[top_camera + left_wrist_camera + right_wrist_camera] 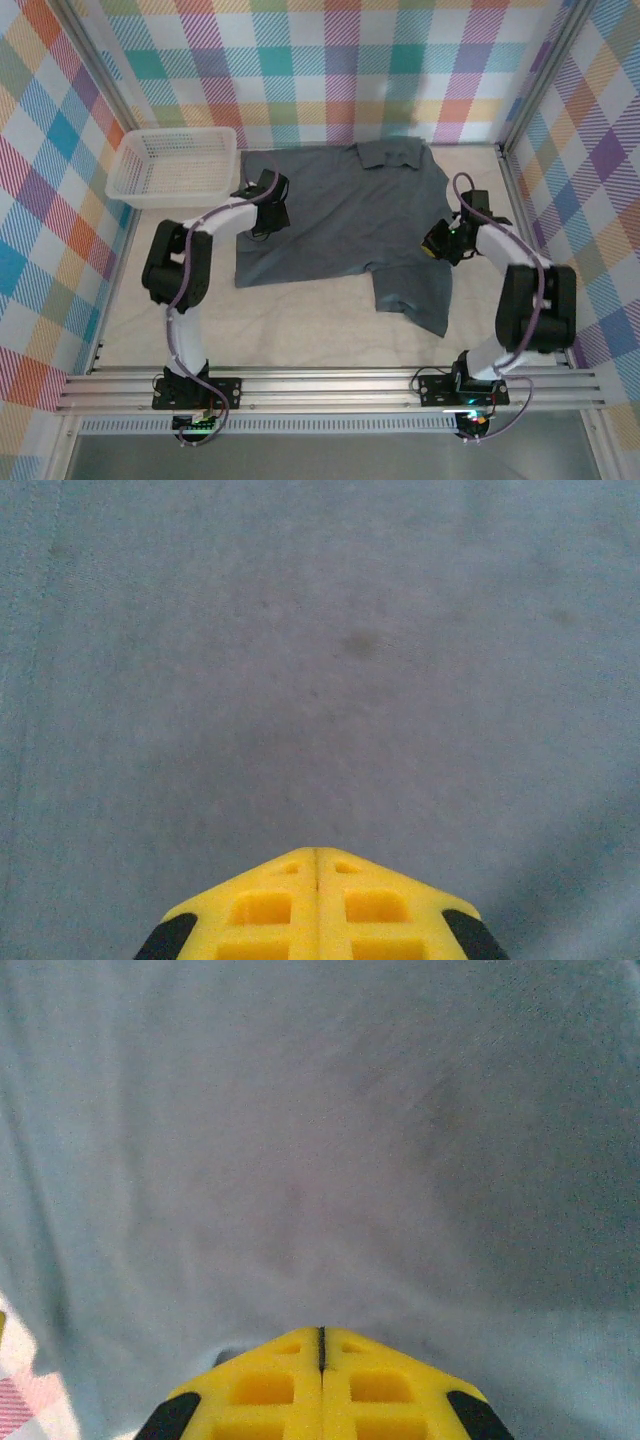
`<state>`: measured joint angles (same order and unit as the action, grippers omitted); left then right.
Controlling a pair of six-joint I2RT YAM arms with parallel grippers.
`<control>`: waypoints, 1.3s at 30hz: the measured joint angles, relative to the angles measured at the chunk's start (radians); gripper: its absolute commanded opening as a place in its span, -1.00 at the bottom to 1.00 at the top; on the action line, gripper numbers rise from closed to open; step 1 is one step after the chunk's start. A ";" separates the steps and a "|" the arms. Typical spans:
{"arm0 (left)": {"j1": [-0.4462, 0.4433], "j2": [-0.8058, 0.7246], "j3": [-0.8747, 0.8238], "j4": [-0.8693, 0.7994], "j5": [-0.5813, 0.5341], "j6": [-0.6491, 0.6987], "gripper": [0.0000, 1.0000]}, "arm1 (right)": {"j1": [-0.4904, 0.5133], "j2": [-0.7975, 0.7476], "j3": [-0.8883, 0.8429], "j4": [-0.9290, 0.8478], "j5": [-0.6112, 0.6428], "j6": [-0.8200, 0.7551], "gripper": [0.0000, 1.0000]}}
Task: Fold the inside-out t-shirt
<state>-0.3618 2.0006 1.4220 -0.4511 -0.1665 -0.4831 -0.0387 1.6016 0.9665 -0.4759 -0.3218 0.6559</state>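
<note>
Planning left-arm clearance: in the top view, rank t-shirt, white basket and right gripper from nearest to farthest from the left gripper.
1. t-shirt, directly under the left gripper.
2. white basket, just beyond on its left.
3. right gripper, far over on the right.

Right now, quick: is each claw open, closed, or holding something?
Left gripper: closed, nothing held, over the t-shirt.
Right gripper: closed, nothing held, over the t-shirt.
</note>
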 measured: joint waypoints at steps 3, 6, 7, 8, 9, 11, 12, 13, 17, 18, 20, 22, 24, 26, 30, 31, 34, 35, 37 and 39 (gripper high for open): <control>0.037 0.064 0.023 -0.017 -0.001 -0.005 -1.00 | 0.000 0.109 0.008 0.025 0.008 0.000 -1.00; 0.067 0.073 0.041 -0.033 -0.003 -0.023 -1.00 | 0.000 0.152 -0.006 0.032 0.011 0.024 -1.00; 0.078 0.078 0.047 -0.045 -0.004 -0.028 -1.00 | 0.000 0.148 -0.014 0.038 0.010 0.034 -1.00; 0.090 0.084 0.047 -0.049 -0.003 -0.035 -1.00 | 0.000 0.137 -0.030 0.047 0.010 0.042 -1.00; 0.098 0.085 0.049 -0.046 -0.002 -0.038 -1.00 | 0.000 0.125 -0.047 0.054 0.009 0.047 -1.00; 0.116 0.085 0.049 -0.043 0.001 -0.040 -1.00 | 0.000 0.069 -0.114 0.074 0.010 0.067 -1.00; 0.122 0.085 0.049 -0.044 0.001 -0.040 -1.00 | 0.000 0.034 -0.153 0.078 0.010 0.076 -0.99; 0.129 0.085 0.048 -0.043 0.006 -0.036 -1.00 | 0.000 -0.013 -0.202 0.076 0.010 0.089 -0.96; 0.148 0.083 0.040 -0.021 0.039 -0.005 -1.00 | 0.003 -0.205 -0.367 0.033 0.002 0.112 -0.62; 0.152 0.078 0.030 -0.005 0.054 0.005 -1.00 | 0.004 -0.232 -0.374 0.007 0.002 0.107 -0.52; 0.159 0.057 -0.004 0.031 0.089 0.017 -0.85 | 0.005 -0.277 -0.356 -0.045 0.003 0.087 -0.40; 0.161 0.017 -0.057 0.052 0.126 0.027 -0.68 | 0.006 -0.313 -0.298 -0.102 0.024 0.071 -0.39; 0.161 -0.049 -0.124 0.063 0.162 0.029 -0.58 | 0.005 -0.366 -0.238 -0.148 0.080 0.069 -0.40; 0.161 -0.163 -0.205 0.063 0.193 0.028 -0.52 | -0.005 -0.449 -0.219 -0.183 0.156 0.080 -0.39; 0.159 -0.425 -0.321 0.062 0.219 0.027 -0.46 | -0.050 -0.579 -0.292 -0.245 0.258 0.104 -0.34; 0.159 -0.496 -0.348 0.062 0.220 0.027 -0.44 | -0.061 -0.584 -0.321 -0.256 0.268 0.104 -0.33; 0.159 -0.656 -0.430 0.058 0.219 0.034 -0.33 | -0.071 -0.513 -0.367 -0.259 0.272 0.090 -0.29; 0.159 -0.697 -0.462 0.055 0.217 0.036 -0.30 | -0.071 -0.473 -0.369 -0.257 0.265 0.083 -0.29; 0.159 -0.745 -0.513 0.040 0.210 0.042 -0.24 | -0.071 -0.412 -0.369 -0.228 0.248 0.063 -0.32; 0.159 -0.768 -0.563 0.024 0.207 0.045 -0.19 | -0.071 -0.357 -0.369 -0.185 0.220 0.050 -0.39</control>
<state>-0.2024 1.2331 0.8593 -0.4267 0.0402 -0.4377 -0.1101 1.2442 0.5972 -0.6613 -0.1020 0.7059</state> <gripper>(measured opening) 0.390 0.330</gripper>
